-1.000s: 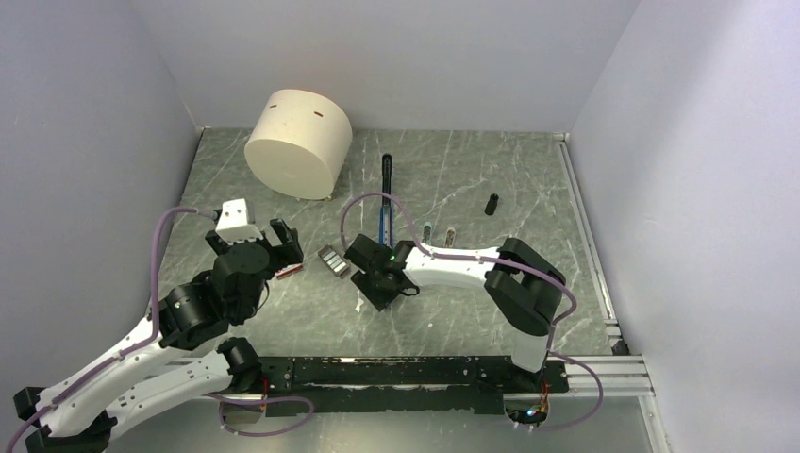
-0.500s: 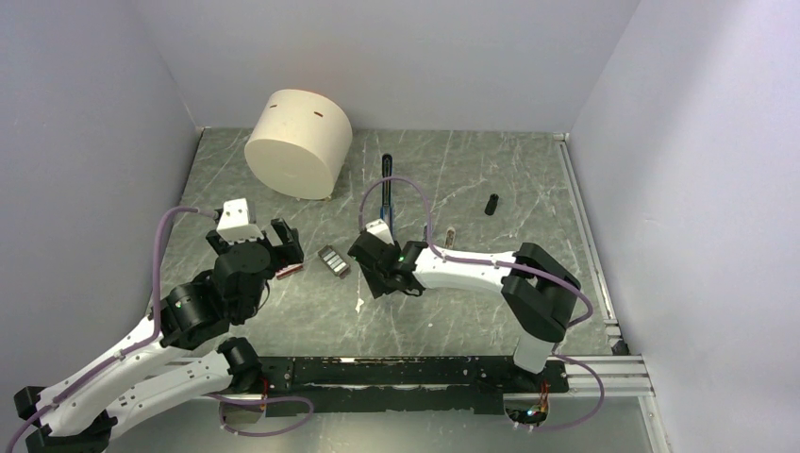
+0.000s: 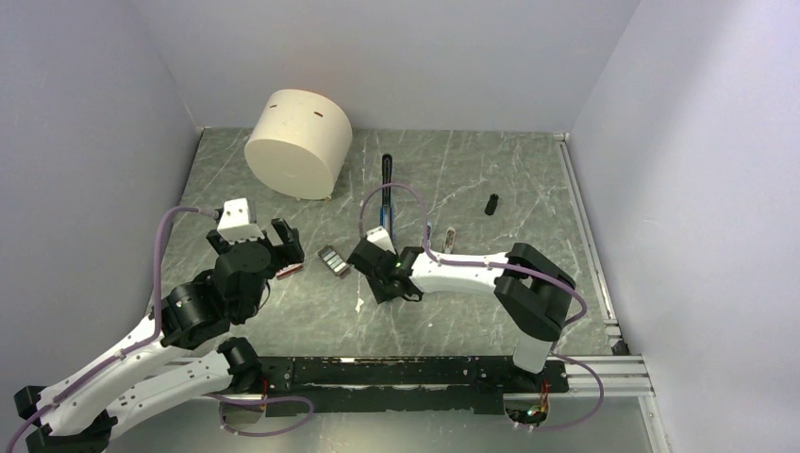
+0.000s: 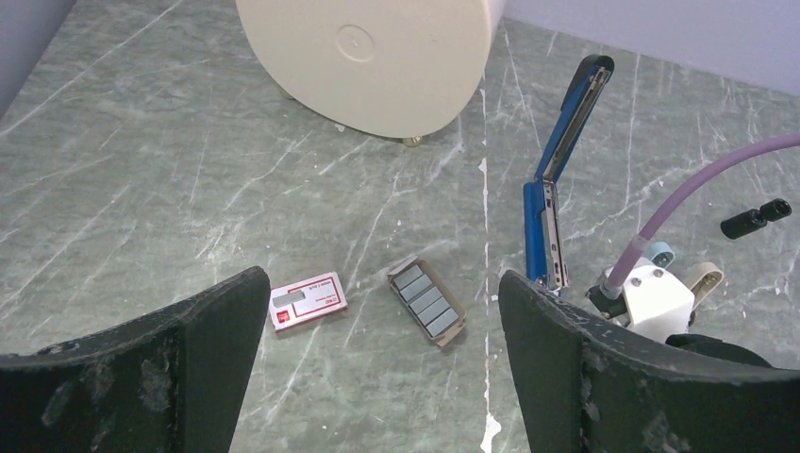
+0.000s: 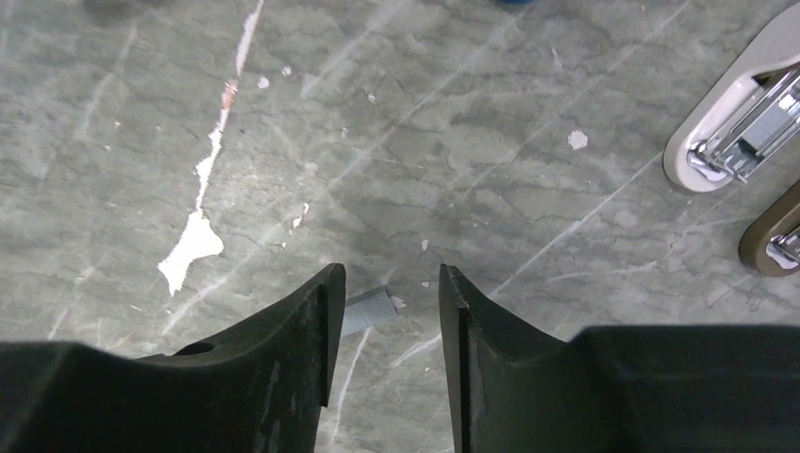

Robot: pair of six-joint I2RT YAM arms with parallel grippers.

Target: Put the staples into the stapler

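The blue stapler [image 3: 385, 189] lies swung open on the marble floor, and it also shows in the left wrist view [image 4: 557, 179]. An open cardboard tray of grey staples [image 4: 427, 301] lies beside the red-and-white box [image 4: 308, 301]; both show from above, the tray [image 3: 332, 260] and the box [image 3: 290, 270]. My left gripper [image 4: 382, 283] is wide open and empty above them. My right gripper [image 5: 389, 274] hangs low over the floor with its jaws slightly apart. A small grey staple strip [image 5: 370, 309] lies on the floor between the fingertips, partly hidden by the left finger.
A big beige cylinder [image 3: 298, 142] stands at the back left. A black cylinder [image 3: 491, 204] lies at the right. A beige oval piece [image 5: 736, 123] and a brown one [image 5: 778, 236] lie right of my right gripper. White chips mark the floor [image 5: 193, 245].
My right gripper has shifted only a little and turned slightly. The left arm, tray and box have not moved.
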